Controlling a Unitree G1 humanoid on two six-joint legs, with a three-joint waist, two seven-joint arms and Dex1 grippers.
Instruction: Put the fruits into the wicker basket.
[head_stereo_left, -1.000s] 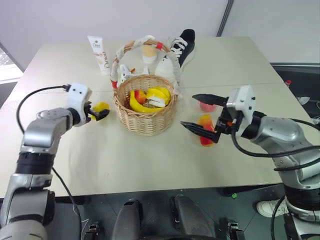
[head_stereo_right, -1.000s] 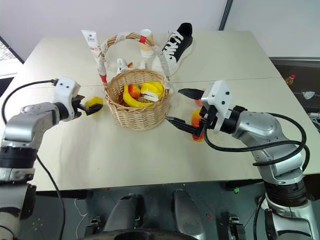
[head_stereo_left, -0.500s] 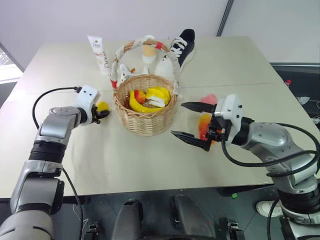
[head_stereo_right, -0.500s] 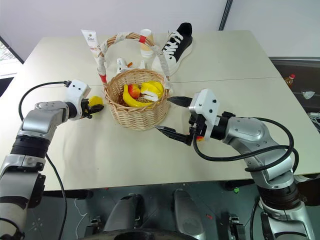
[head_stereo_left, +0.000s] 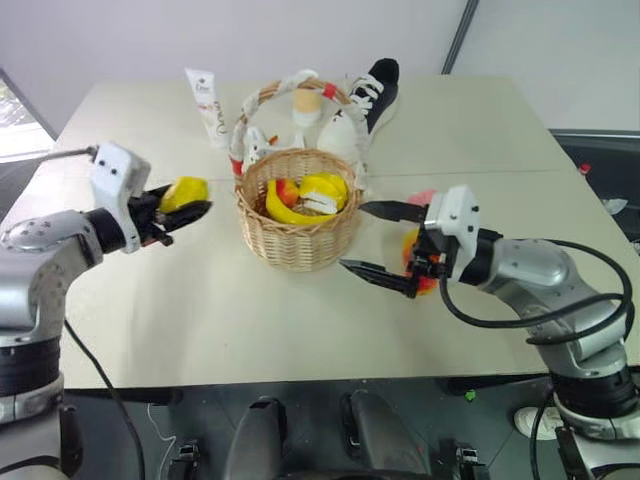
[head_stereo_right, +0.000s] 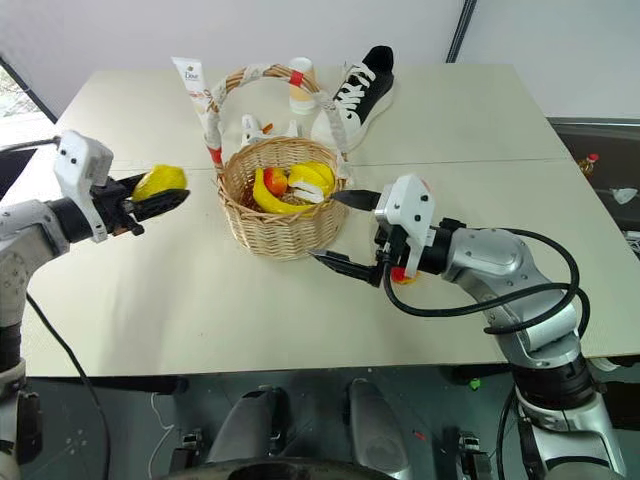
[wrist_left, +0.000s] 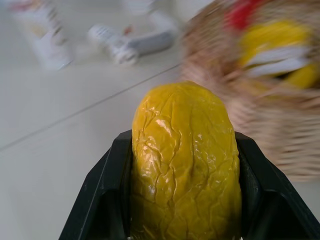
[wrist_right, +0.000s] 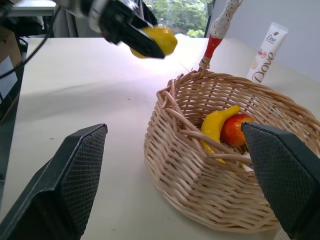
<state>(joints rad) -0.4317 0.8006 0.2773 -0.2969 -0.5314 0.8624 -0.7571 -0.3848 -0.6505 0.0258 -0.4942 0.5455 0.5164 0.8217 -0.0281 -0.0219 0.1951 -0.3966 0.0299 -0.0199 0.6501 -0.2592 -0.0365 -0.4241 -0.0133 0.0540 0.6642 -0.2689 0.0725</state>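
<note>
My left gripper (head_stereo_left: 188, 203) is shut on a yellow lemon (head_stereo_left: 183, 189) and holds it in the air, left of the wicker basket (head_stereo_left: 300, 232). The left wrist view has the lemon (wrist_left: 185, 160) squeezed between both black fingers (wrist_left: 102, 200). Inside the basket lie a banana (head_stereo_left: 280, 208), a red-orange fruit and other yellow pieces. Just right of the basket my right gripper (head_stereo_left: 353, 237) stands open and empty. Behind its fingers on the table are a red-orange mango (head_stereo_left: 410, 250) and a pink peach (head_stereo_left: 423, 195), both partly hidden.
Behind the basket stand a white Dove tube (head_stereo_left: 208, 105), a paper cup (head_stereo_left: 307, 103), a black-and-white shoe (head_stereo_left: 368, 98) and a small white bottle (head_stereo_left: 255, 148). The table (head_stereo_left: 200, 320) stretches bare in front of the basket.
My left gripper closed on the lemon and lifted it off the table, pulling up and away from the basket. The right gripper stayed open in much the same place.
</note>
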